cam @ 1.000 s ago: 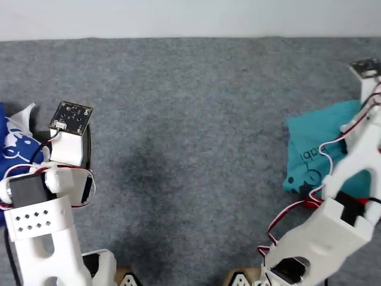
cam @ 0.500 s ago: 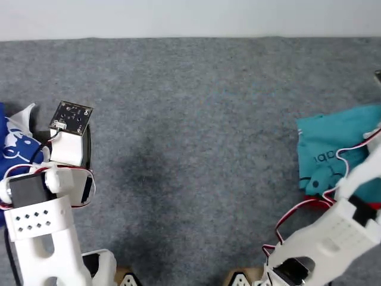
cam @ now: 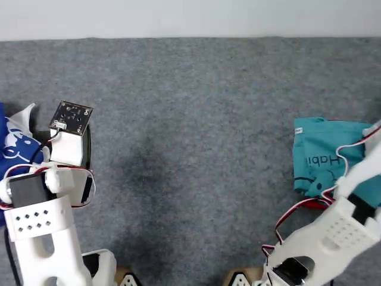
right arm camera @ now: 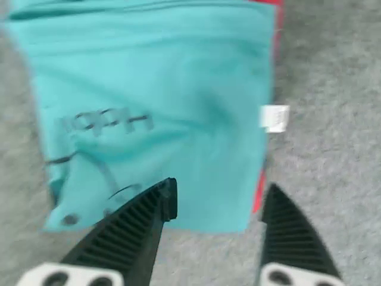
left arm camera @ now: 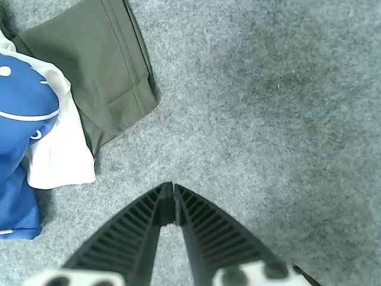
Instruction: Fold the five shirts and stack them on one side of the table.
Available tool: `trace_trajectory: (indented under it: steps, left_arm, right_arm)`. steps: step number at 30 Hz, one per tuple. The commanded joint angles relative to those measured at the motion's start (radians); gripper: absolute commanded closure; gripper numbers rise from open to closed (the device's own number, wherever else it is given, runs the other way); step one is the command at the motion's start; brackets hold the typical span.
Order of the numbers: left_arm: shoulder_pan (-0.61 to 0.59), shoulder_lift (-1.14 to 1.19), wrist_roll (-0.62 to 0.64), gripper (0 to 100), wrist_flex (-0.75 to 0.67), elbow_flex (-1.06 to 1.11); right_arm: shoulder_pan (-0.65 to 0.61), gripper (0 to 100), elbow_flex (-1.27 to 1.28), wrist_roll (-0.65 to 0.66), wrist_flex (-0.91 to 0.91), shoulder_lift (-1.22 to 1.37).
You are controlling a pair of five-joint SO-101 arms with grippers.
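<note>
right hand (right arm camera: 221, 192) spread over the folded teal shirt (right arm camera: 155, 101); left hand (left arm camera: 172, 192) closed.

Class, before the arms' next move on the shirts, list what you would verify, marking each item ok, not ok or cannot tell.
1. The right gripper is open over the teal shirt: ok.
2. The teal shirt lies folded on the red shirt: ok.
3. The left gripper is open for a grasp: not ok, shut.
4. All shirts on one side: not ok; the olive shirt and blue and white shirt lie by the left gripper.
5. Five shirts counted: cannot tell; four seen.
</note>
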Motion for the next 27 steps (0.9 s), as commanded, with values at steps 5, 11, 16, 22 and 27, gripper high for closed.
trace_trajectory:
  steps: [5,11,16,22,27]
  left_arm:
    - [-0.002,-0.015,-0.012,100,0.002,-0.010]
    - [0.002,-0.015,-0.012,100,0.002,-0.010]
    - [0.002,-0.011,-0.012,100,0.002,-0.010]
    - [0.002,-0.009,-0.012,100,0.000,-0.010]
    - [0.002,-0.008,-0.012,100,0.000,-0.008]
  right_arm:
    - [-0.064,99.4,0.233,-0.012,0.042,-0.077]
    - [-0.108,99.0,0.503,-0.018,-0.033,-0.045]
    - [-0.183,99.0,0.678,-0.018,-0.105,-0.001]
    - [-0.183,99.0,0.629,-0.011,-0.058,-0.091]
    - [-0.185,99.0,0.500,-0.014,-0.073,-0.219]
